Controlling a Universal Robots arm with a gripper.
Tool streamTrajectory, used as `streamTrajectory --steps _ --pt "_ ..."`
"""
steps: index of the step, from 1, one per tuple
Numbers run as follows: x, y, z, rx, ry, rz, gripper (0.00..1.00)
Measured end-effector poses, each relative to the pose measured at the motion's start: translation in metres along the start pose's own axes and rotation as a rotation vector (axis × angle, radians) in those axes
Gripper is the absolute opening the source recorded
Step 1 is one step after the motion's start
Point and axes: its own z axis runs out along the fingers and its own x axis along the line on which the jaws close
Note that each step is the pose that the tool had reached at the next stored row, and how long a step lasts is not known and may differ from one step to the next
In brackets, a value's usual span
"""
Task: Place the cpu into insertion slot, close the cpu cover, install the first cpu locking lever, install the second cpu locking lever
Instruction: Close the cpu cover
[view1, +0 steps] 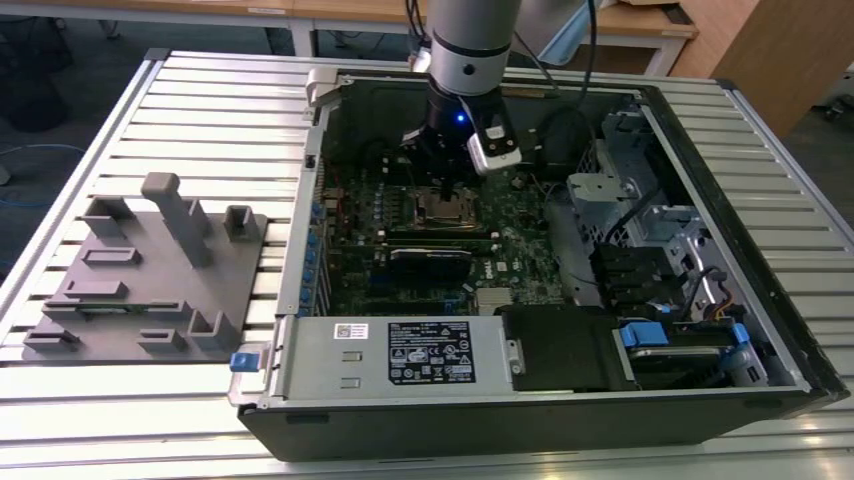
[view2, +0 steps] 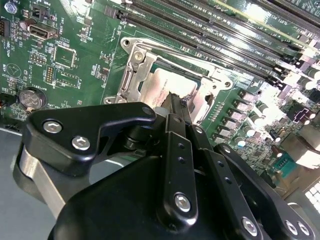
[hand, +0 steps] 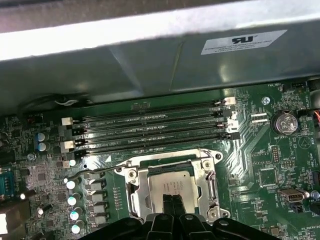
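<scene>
Hand (hand: 172, 201) low over the motherboard (hand: 260, 150) — fingers together.
Tips sit over the cpu (hand: 167, 186) in the insertion slot (hand: 165, 166); cpu cover (hand: 208, 186) lies flat around it.

We are counting one cpu (hand: 170, 189), one cpu cover (hand: 134, 192) and four long black memory slots (hand: 150, 130) on the board in the first wrist view. We are also finding one coin battery (hand: 284, 122) (view2: 31, 98) in both wrist views. In the exterior view we are tallying one open computer case (view1: 534, 430), one silver power supply (view1: 327, 360), one grey moulded fixture (view1: 147, 290), one robot arm (view1: 470, 45) and one slatted desk (view1: 120, 425).
</scene>
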Motion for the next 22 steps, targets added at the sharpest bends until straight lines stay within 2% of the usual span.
streamTrajectory --steps 7,10,15,22 --pt "0.0017 -0.0003 0.0052 -0.0021 -0.0078 -0.026 0.11" --pt "0.0057 -0.0009 0.0067 -0.0020 -0.0082 -0.031 0.11" --pt "0.0068 -0.0010 0.0071 -0.0023 -0.0083 -0.031 0.11" --pt "0.0127 -0.0019 0.0085 -0.0025 -0.0108 -0.031 0.11"
